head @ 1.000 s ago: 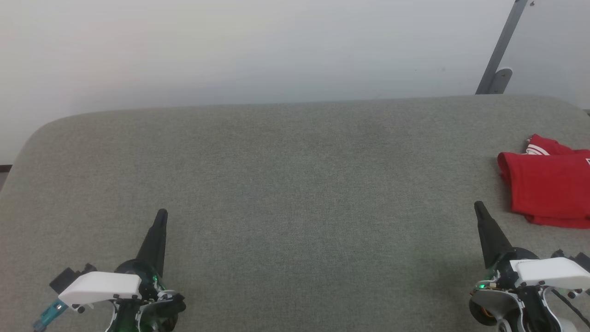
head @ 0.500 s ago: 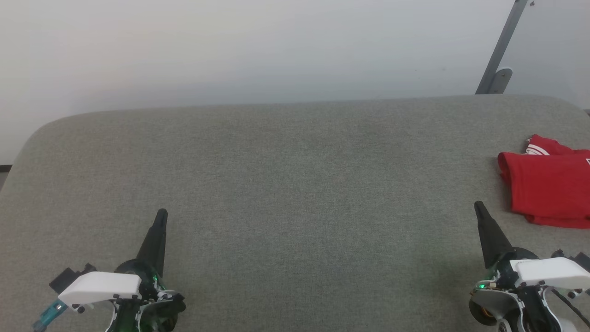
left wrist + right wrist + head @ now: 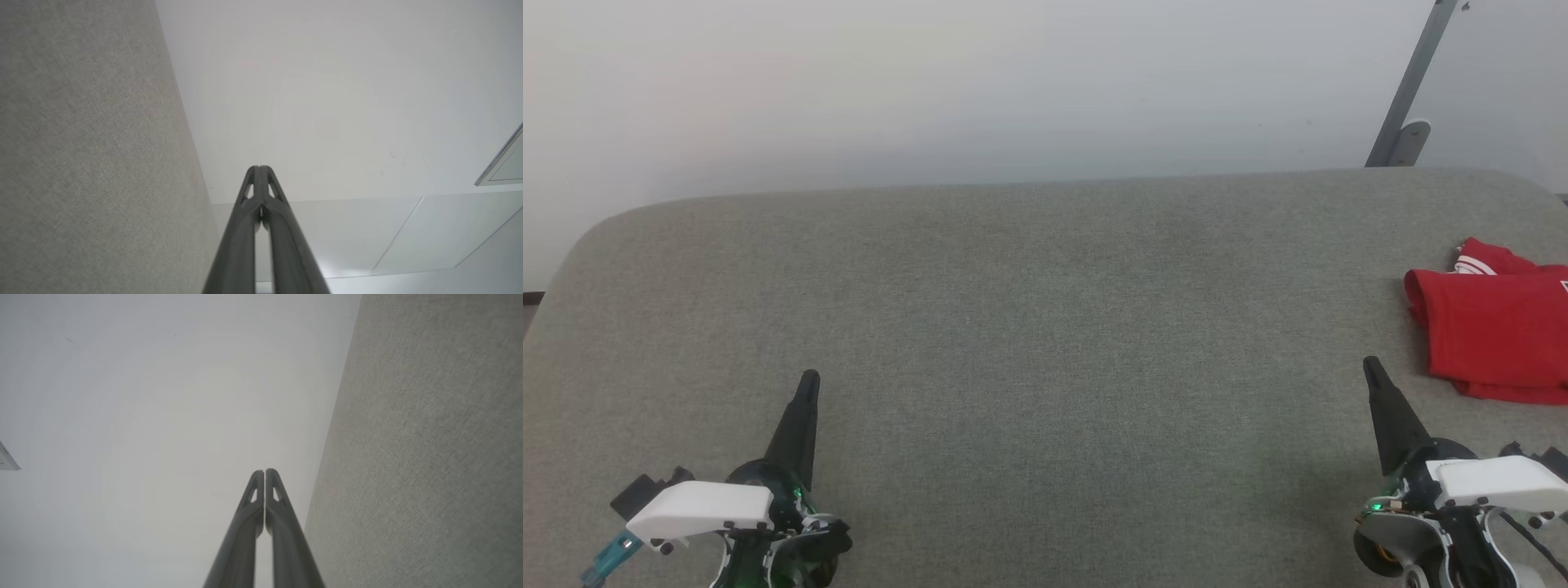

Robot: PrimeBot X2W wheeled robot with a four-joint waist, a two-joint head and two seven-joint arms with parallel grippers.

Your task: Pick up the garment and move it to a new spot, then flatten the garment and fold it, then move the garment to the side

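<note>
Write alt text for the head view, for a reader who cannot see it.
A folded red garment with white-striped trim lies at the right edge of a grey fabric table, cut off by the frame. The left pincer and right pincer, both shut and empty, point up from the lower corners.

Folded red garment point(image 3: 1494, 335) with white-striped trim lies at right edge of grey fabric table point(image 3: 1029, 327), cut off by the frame. Left gripper point(image 3: 809, 378) lower left, right gripper point(image 3: 1370, 364) lower right, both fingers together, empty, pointing up. Right gripper near garment, not touching. Grey metal bar point(image 3: 1413, 82) top right against white wall point(image 3: 931, 90).
</note>
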